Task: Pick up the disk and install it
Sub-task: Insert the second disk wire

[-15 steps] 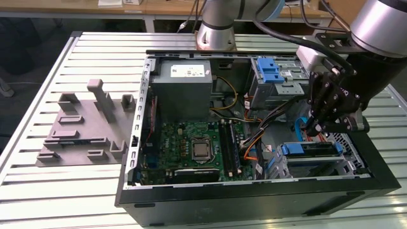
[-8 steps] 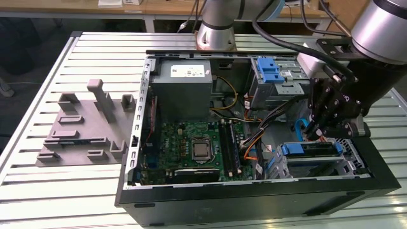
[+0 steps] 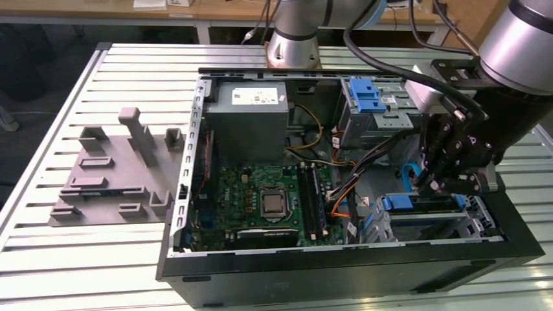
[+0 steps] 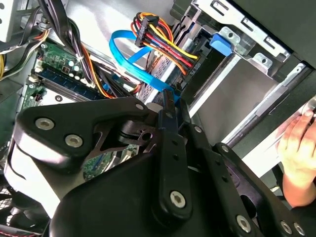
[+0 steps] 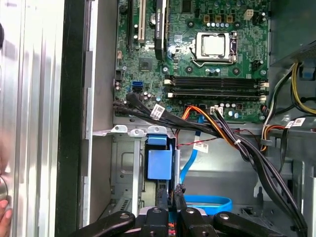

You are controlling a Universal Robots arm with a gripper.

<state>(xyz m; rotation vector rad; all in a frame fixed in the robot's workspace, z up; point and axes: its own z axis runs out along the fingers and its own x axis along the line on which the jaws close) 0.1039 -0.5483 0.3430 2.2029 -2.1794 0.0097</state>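
Green motherboard (image 3: 263,201) glints inside the black case (image 3: 346,269). Blue cable (image 4: 131,61) loops past orange-yellow wires (image 4: 158,37). Pale ribbed worktop (image 3: 87,259) underneath.

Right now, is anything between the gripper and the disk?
Nothing visible: the gripper is right at the disk in its bay. A blue cable loops beside it, not between.

Arm bent down, pincer (image 3: 441,184) fingers pressed together.

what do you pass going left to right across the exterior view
grey plastic fixture → power supply box → motherboard → blue drive bracket → tool above the drive bay
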